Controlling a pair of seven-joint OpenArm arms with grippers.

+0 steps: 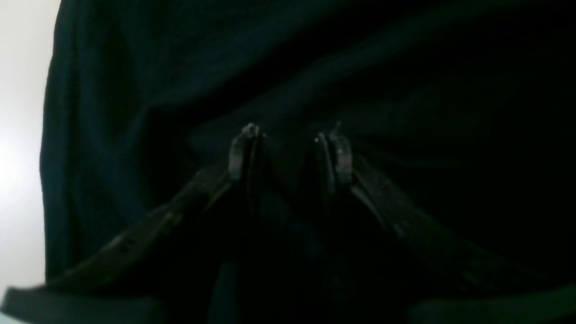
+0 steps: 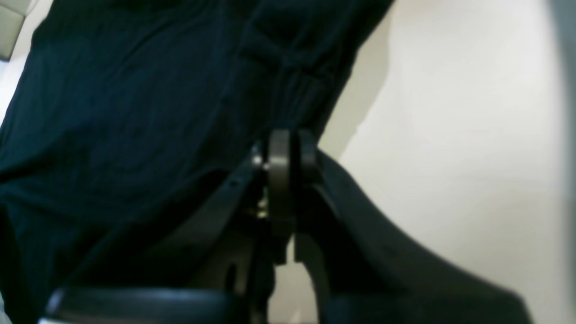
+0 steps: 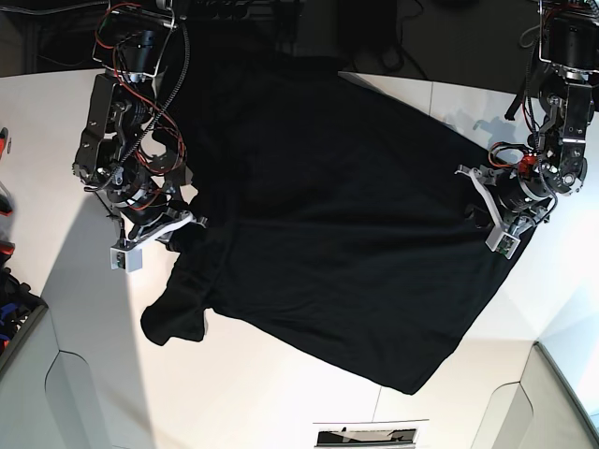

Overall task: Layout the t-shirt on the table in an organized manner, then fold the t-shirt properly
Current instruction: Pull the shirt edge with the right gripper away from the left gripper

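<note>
Both grippers at opposite edges of the black t-shirt, which lies spread plain side up across the white table.

The right gripper has its fingers pressed together at the shirt's edge; the wrist view shows bunched, pleated cloth running up from the fingertips and bare table just to one side, but whether any cloth is caught between the pads cannot be told. In the base view this gripper sits just above the crumpled sleeve, which lies folded over itself. The left gripper has its fingers spread partway, with dark fabric lying between and beyond them; the picture is too dark to show whether the tips touch the cloth. Wrinkles fan away from its fingertips.
</note>
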